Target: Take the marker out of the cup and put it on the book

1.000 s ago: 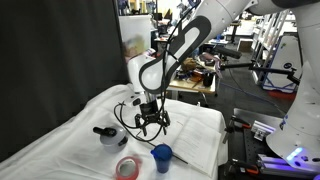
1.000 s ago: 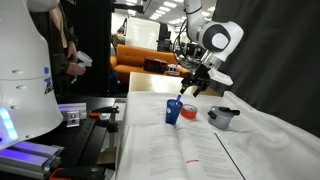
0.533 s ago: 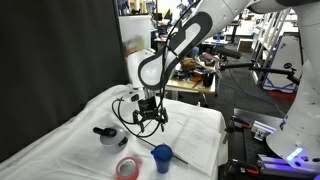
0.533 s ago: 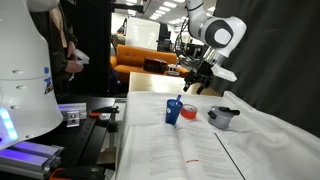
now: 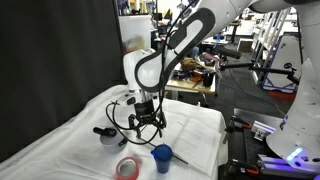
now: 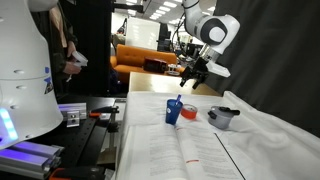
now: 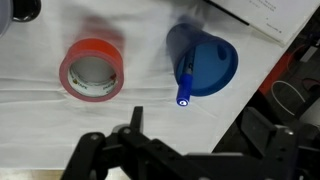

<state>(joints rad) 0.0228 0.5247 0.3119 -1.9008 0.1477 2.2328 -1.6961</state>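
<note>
A blue cup [image 7: 207,56] stands on the white cloth with a blue marker [image 7: 185,82] leaning in it, its tip sticking out over the rim. The cup shows in both exterior views [image 5: 161,156] [image 6: 174,111]. The open book [image 5: 197,137] [image 6: 178,148] lies beside the cup, and its corner shows in the wrist view [image 7: 272,18]. My gripper [image 5: 148,126] [image 6: 190,83] [image 7: 195,140] hangs above the cloth, beside and higher than the cup. It is open and empty, not touching the marker.
A red tape roll [image 7: 93,72] [image 5: 127,167] lies next to the cup. A grey pot with a black handle [image 5: 108,135] [image 6: 223,117] sits further along the cloth. Racks and other equipment stand past the table's edge.
The gripper has risen and then shifted a little sideways above the cloth, staying open. The marker is still in the cup.
</note>
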